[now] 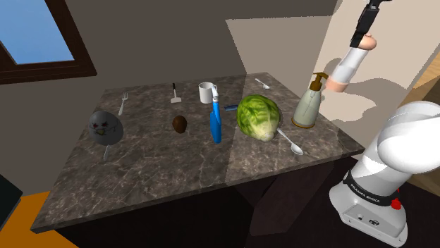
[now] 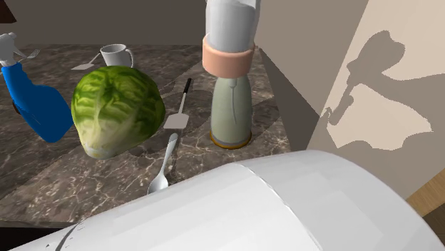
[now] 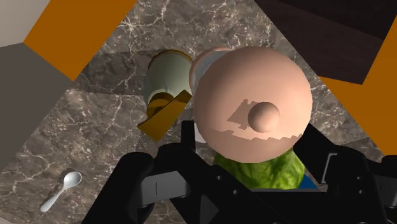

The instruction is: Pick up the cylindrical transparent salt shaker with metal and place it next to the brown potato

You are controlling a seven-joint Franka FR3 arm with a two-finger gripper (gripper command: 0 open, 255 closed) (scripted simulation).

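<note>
Jaws clamped on it, the shaker, white with pink ends, hangs tilted above the soap bottle at the shoulder view's right. It is likely held high to clear the lettuce before reaching the potato, well left.

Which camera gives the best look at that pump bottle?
The shoulder view: the pump bottle stands whole, brown pump included. In the second exterior view the held shaker covers its top; the wrist view looks down on it, partly behind the shaker.
</note>
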